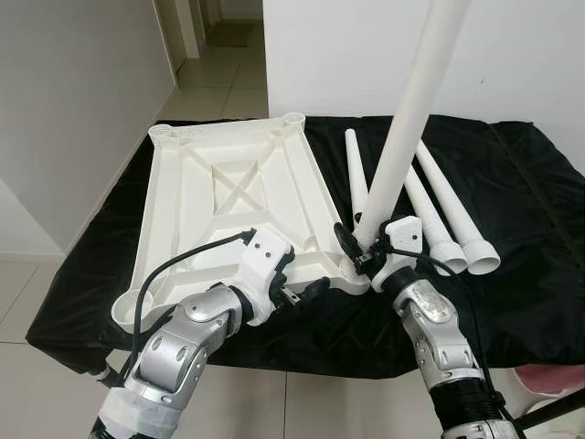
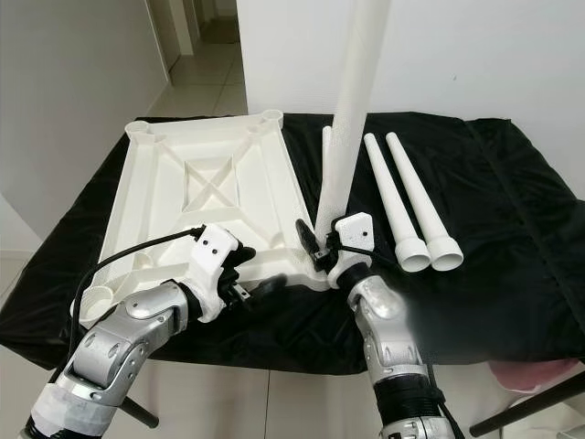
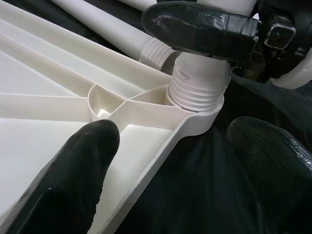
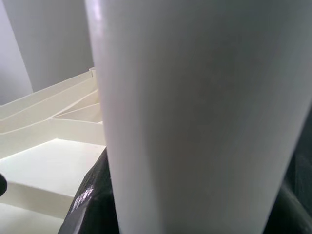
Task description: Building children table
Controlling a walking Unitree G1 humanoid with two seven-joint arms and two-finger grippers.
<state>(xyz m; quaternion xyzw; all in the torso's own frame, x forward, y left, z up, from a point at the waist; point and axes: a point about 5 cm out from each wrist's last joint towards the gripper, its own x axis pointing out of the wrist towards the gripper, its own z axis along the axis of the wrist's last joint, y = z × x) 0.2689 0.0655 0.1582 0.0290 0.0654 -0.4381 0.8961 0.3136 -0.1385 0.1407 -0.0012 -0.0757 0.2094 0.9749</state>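
- Head views: white tabletop (image 1: 233, 197) lies upside down, ribs up, on a black cloth (image 1: 512, 265) covering a low surface. It sits on the robot's left half of the cloth.
- Right gripper (image 1: 358, 249) is clamped on a long white leg (image 1: 409, 110), near its lower end. The leg stands nearly upright, tilted a little to the robot's right, its threaded foot set in the tabletop's near right corner socket (image 1: 356, 274).
- Left gripper (image 1: 306, 291) rests at the tabletop's near edge, just beside that same corner, fingers apart.
- Three spare legs (image 1: 439, 206) lie on the cloth right of the tabletop, side by side, wide ends toward the robot. One is partly hidden behind the standing leg.
- Beyond the cloth: white wall (image 1: 512, 55), tiled floor (image 1: 224, 87), an open doorway.
- Left wrist view: leg's ribbed end (image 3: 197, 87) sits in the round corner socket (image 3: 204, 119); some thread shows above the rim. A black finger (image 3: 200, 27) of the right gripper presses on the leg just above the thread. Left fingers (image 3: 73, 180) are spread, one over the tabletop's rib, the other over the cloth.
- Right wrist view: leg (image 4: 195, 117) very close and blurred; tabletop ribs (image 4: 48, 126) behind it.
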